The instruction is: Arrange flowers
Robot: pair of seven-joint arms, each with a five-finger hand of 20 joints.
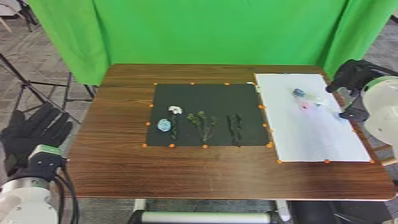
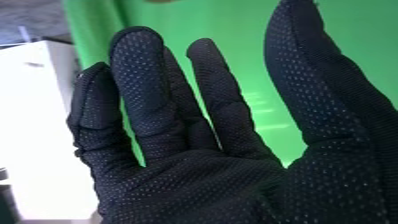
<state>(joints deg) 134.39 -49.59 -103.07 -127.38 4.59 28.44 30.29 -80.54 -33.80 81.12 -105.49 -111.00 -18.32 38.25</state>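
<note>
Curtain [image 1: 218, 35] green, table [image 1: 111, 120] brown, mat [image 1: 182, 137] black, sheet [image 1: 315, 142] white

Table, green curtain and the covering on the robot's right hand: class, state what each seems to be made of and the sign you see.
Table: wood or wood-look laminate, smooth; streaky brown grain.
Green curtain: matte cloth, from its soft hanging folds.
Right hand: covered in black knit-like fabric that creases; its pale dots may be rubbery grip or just the weave.
</note>
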